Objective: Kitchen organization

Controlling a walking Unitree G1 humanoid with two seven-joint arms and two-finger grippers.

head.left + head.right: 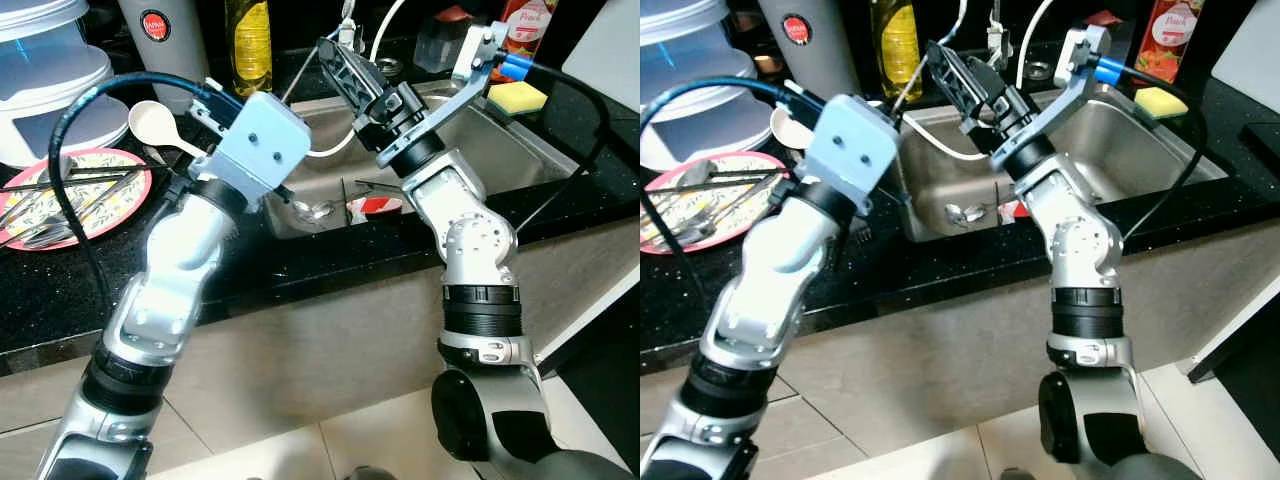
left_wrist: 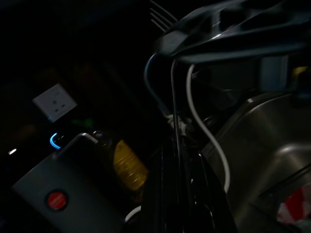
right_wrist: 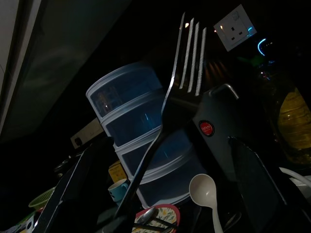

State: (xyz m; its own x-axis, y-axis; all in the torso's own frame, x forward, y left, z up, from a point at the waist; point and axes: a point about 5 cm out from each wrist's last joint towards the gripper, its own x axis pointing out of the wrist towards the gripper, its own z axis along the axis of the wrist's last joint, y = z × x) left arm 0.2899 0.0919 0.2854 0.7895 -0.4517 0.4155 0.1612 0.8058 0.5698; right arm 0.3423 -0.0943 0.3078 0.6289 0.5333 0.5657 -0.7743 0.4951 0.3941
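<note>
— What do the right gripper (image 3: pixel 160 194)'s jaws hold?

— Nothing: they stand open around a fork (image 3: pixel 181 73) that the left gripper holds by its handle, tines up. Four tines, plain metal, thin curved neck. It is raised above the sink (image 1: pixel 520 150), near the back rim.

— And the left gripper (image 1: pixel 902 195)?

— Its jaws point toward the back wall; the wrist picture is dark but shows them closed on the fork's handle.

— Room to move?

— The basin is mostly open: two spoons, thin dark sticks and a red-and-white item (image 1: pixel 375 206) lie on its floor. A white cable (image 1: pixel 335 148) hangs across it. The black surface (image 1: pixel 60 290) has a bare strip along its front edge.

— What else?

— One patterned plate (image 1: pixel 125 160) of cutlery at left, one white spoon (image 1: pixel 155 125), one oil bottle (image 1: pixel 248 40), one yellow sponge (image 1: pixel 517 97).
</note>
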